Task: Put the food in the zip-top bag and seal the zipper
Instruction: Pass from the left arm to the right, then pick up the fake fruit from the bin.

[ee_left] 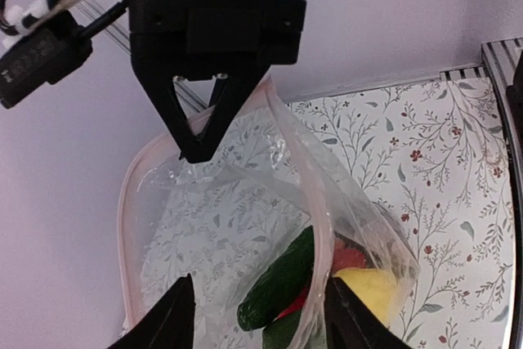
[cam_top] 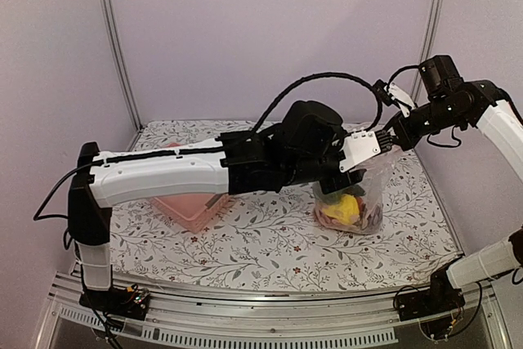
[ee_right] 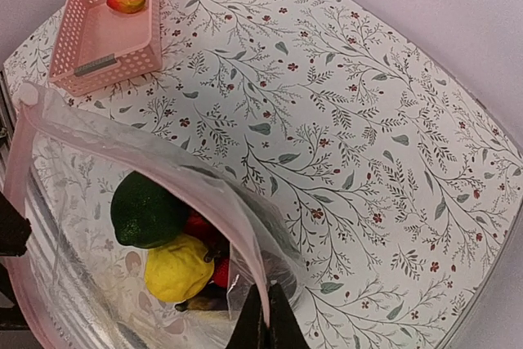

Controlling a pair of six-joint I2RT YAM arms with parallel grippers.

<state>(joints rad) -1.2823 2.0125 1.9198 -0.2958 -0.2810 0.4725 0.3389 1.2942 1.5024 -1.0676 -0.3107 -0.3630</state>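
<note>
Top view: the zip-top bag [cam_top: 359, 190] is being held upright on the tabletop [cam_top: 245, 247], right of centre, with the food [cam_top: 343, 208] sitting in its bottom. Its top edge is being pinched by the right pincer [cam_top: 386, 138], the left pincer [cam_top: 347, 176] is being held at its mouth, and the pink basket [cam_top: 192, 210] is being half hidden under the left arm. Left wrist view: the left pincer's jaws are being held wide, one either side of the bag's mouth, gripping nothing. The zipper [ee_left: 124, 234] is gaping, unsealed. Judged risk: with one pinch point only, the soft bag could be sagging or slipping free and tipping food out if the strip is pressed off-line. Right wrist view: the right pincer's jaws are being pressed shut on the bag's rim. One red-yellow piece [ee_right: 125, 2] is lying in the basket, well apart from the bag, so sealing now would be shutting it out. The tabletop is being covered by a white floral print, and plain lilac walls [cam_top: 270, 30] with metal posts [cam_top: 114, 38] are enclosing it.
</note>
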